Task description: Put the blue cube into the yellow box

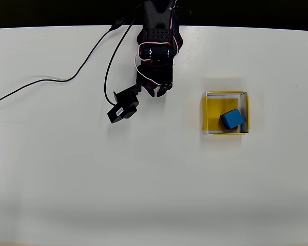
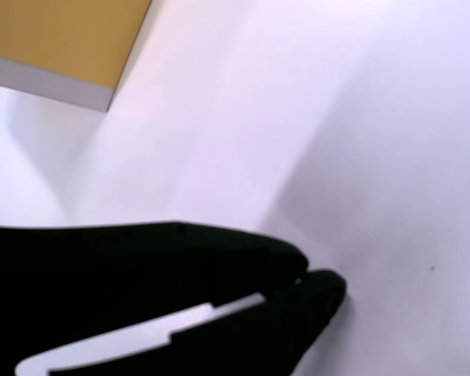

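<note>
A black cable trails across the white table.

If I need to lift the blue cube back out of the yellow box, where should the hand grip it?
Come straight down from above: the yellow box's walls block any side approach. Grip the blue cube across two opposite side faces, with the wrist turned to match its skewed pose. It sits near the right and lower walls, so finger room looks tight.

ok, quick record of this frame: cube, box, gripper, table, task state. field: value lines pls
cube: blue cube lies inside the box, toward its lower-right corner in the overhead view
box: yellow box on the table, right of the arm
gripper: gripper apart from the box, fingertips close together, holds nothing
table: white table, black cable on its upper left
task state: looks done
</note>
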